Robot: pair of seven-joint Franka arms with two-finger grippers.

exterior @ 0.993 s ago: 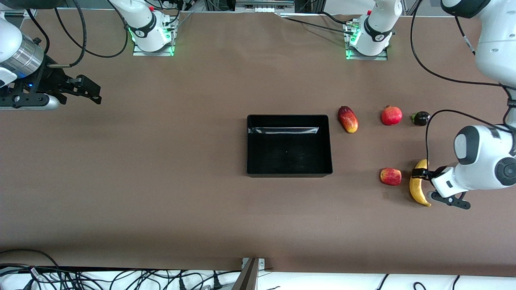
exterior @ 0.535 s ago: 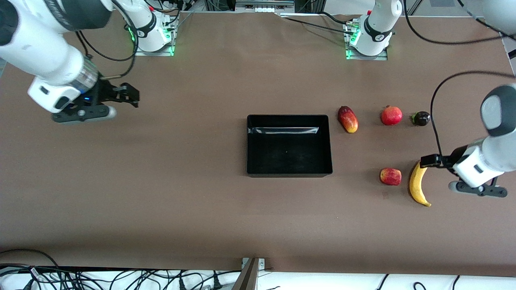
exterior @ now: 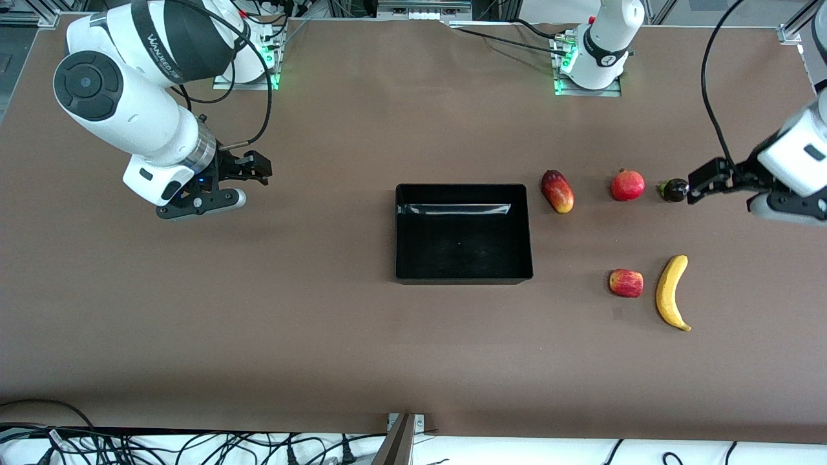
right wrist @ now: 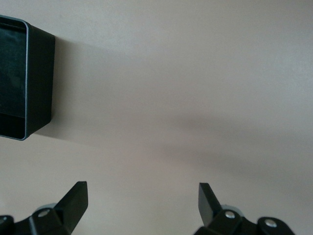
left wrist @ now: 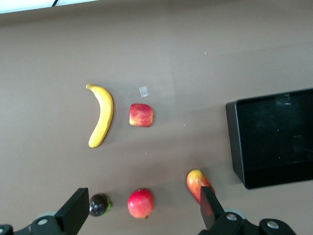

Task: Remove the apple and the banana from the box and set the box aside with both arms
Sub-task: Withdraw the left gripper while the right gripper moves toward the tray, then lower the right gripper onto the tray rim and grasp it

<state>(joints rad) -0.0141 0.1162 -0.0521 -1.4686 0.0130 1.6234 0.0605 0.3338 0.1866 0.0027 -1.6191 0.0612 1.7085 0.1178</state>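
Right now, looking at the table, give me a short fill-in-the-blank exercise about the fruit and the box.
1. The box holds ____ fruit.
2. Beside the banana, toward the box, lies the ____.
3. The left end effector hangs open over the small dark ____.
4. The right end effector holds ____.

Missing words: no; apple; fruit; nothing

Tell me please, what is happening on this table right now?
Nothing is held at this moment. The box is empty in the middle of the table. The apple and the banana lie side by side on the table toward the left arm's end. The left gripper hangs open over a small dark fruit; the right gripper hangs open over bare table.
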